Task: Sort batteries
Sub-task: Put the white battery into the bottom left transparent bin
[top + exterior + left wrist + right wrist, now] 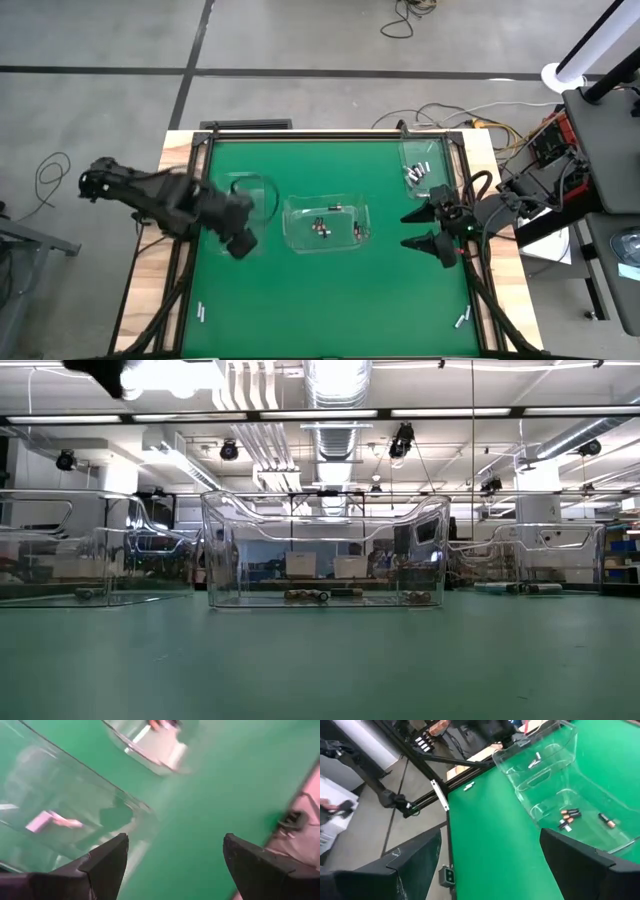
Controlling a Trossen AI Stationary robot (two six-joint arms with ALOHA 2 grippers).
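Fingers, left gripper (240,243): spread wide, empty, at left bin (250,195), left-centre of high view.
Fingers, right gripper (425,229): parted, empty, right of centre.
Nearest batteries (203,314): loose pair, lower left, below left gripper, lying near-vertical.
Farther: two stray batteries (461,321) lower right; more in middle bin (326,225) and upper-right bin (420,168).

No legible text — none anywhere.
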